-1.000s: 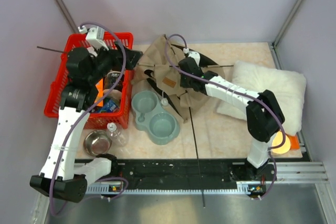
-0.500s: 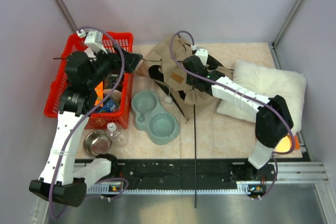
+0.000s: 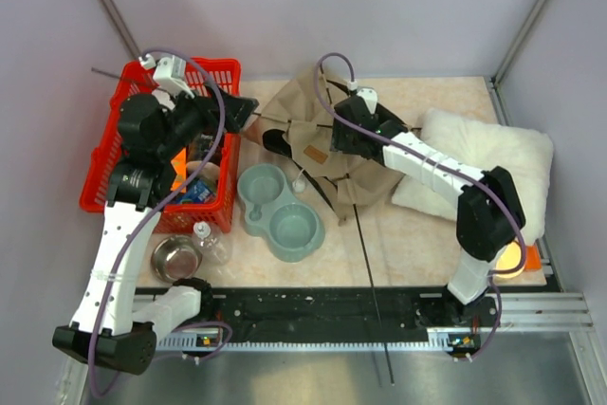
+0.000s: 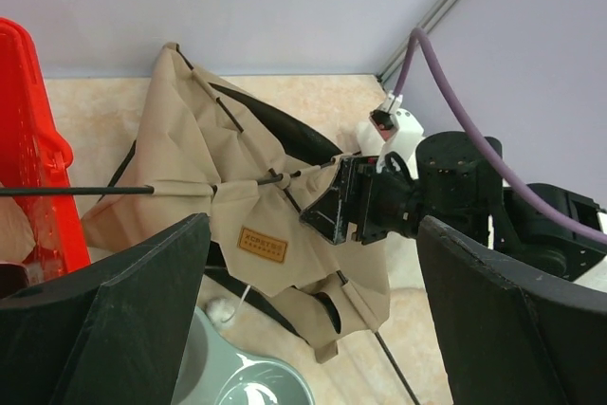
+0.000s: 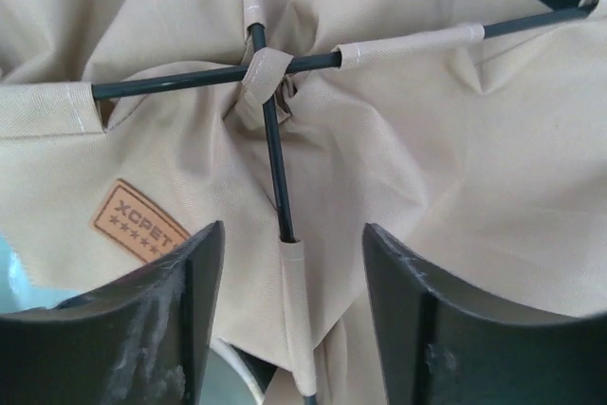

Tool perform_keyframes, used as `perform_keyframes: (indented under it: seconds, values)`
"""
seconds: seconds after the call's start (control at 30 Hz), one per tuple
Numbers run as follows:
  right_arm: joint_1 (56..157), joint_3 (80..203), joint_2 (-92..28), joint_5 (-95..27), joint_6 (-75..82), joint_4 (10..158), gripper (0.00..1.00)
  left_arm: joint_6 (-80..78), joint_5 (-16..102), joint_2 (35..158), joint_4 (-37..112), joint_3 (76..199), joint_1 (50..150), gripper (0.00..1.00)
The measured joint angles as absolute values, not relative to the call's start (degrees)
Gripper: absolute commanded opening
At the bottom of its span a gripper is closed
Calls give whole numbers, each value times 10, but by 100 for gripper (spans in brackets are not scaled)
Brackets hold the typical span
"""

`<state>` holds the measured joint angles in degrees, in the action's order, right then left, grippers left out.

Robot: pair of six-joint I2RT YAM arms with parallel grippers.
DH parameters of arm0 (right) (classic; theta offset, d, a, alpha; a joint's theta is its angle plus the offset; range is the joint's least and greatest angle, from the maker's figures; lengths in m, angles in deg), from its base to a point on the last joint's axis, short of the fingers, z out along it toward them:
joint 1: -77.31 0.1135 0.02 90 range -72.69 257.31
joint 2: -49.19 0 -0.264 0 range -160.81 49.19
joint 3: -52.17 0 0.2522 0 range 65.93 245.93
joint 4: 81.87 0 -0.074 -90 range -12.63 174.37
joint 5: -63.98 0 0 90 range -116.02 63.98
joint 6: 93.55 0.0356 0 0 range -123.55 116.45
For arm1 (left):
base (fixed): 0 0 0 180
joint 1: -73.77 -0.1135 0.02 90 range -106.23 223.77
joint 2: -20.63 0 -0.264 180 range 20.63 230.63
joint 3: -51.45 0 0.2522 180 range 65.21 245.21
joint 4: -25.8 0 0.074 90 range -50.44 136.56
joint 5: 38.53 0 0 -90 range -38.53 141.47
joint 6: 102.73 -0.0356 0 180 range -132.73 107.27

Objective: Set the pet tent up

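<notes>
Right gripper (image 5: 292, 234) hovers over the pet tent (image 3: 294, 106), jaws apart, straddling a dark pole (image 5: 273, 158). Left gripper (image 4: 313, 225), jaws spread wide, faces the tent from the red basket's (image 3: 100, 173) right side.

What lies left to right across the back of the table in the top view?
Red basket → tent → cushion

Left arm (image 3: 114, 234), right arm (image 3: 427, 166) — white links, black joints, purple cables; left hand (image 3: 250, 112), right hand (image 3: 339, 138) black.
</notes>
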<state>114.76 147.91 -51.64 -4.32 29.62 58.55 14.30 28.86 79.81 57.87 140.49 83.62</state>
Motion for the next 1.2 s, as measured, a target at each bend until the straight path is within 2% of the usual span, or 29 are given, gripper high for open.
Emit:
perform_keyframes:
  seconds: [0.13, 0.33, 0.63, 0.77, 0.87, 1.0, 1.1, 1.2]
  values:
    - [1141, 1482, -499, -69, 300, 558, 80, 141, 288, 794, 579, 1397, 836, 95]
    - [1139, 1440, -390, -142, 275, 507, 80, 135, 272, 794, 598, 1395, 836, 95]
    - [1162, 1170, -170, -346, 258, 470, 76, 155, 212, 785, 610, 1305, 863, 93]
    - [1225, 1066, -139, -402, 287, 489, 62, 171, 224, 802, 620, 1264, 941, 93]
    - [1261, 1010, -115, -426, 312, 517, 36, 185, 247, 816, 620, 1239, 999, 92]
    - [1275, 947, -68, -443, 354, 577, 8, 217, 284, 823, 616, 1202, 1036, 92]
    - [1275, 924, -32, -442, 384, 617, 0, 240, 319, 823, 613, 1180, 1041, 96]
    - [1275, 925, -22, -440, 404, 642, 0, 255, 347, 818, 608, 1173, 1043, 99]
